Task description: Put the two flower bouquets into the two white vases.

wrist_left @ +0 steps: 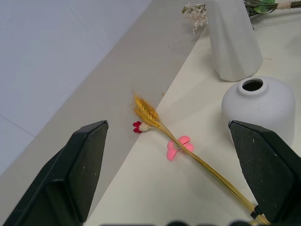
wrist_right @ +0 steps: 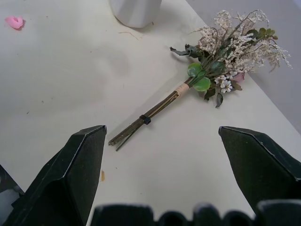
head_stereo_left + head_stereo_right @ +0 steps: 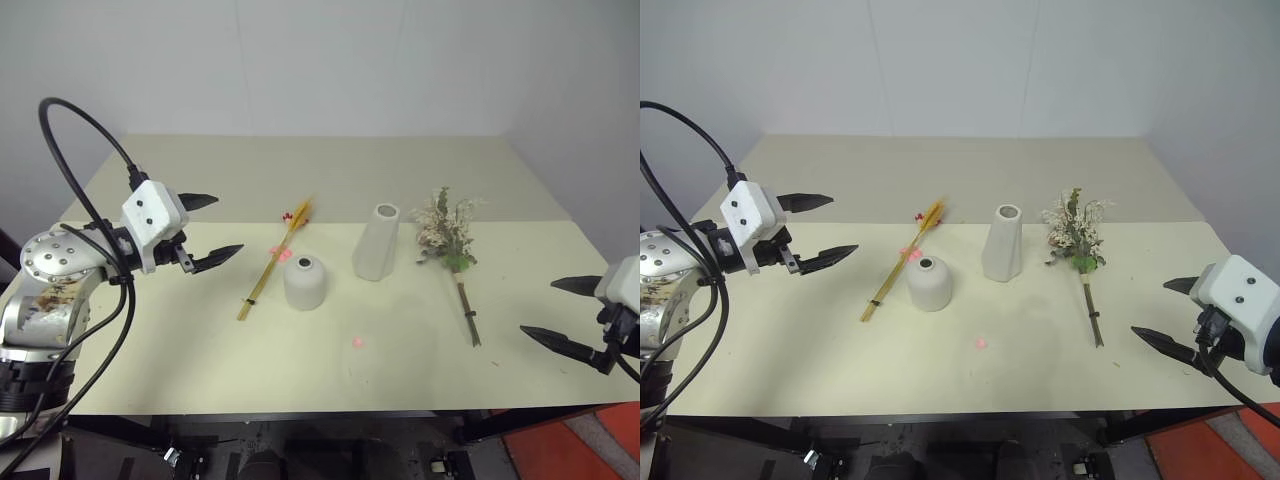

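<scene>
The pale counter (image 3: 180, 330) carried all four of the task's things, none of them in a pincer. The slim wheat-stalk bundle (image 3: 270, 268) lay flat, its golden heads and small red blossoms pointing toward the far wall and its stem ends toward the near edge, with a pink blossom partway along the stalks. Just beside it, to its right, stood the short rounded vase (image 3: 305, 282), upright, its small top hole facing up. The taller tapered vase (image 3: 377, 243) stood upright a little farther back and to the right, near the short one but apart from it. Right of that lay the bushier beige bunch (image 3: 450, 245), flat on the counter, its dried heads and green leaves toward the wall and its bound stems running toward the near edge. A small pink petal (image 3: 357, 342) lay loose in front of the two vases. The left pincer (image 3: 212, 228) hung over the counter's left side with its two black fingers spread wide and empty, aimed toward the wheat bundle. The right pincer (image 3: 564, 312) hung at the right edge, likewise spread wide and empty, near the bunch's stem ends.
</scene>
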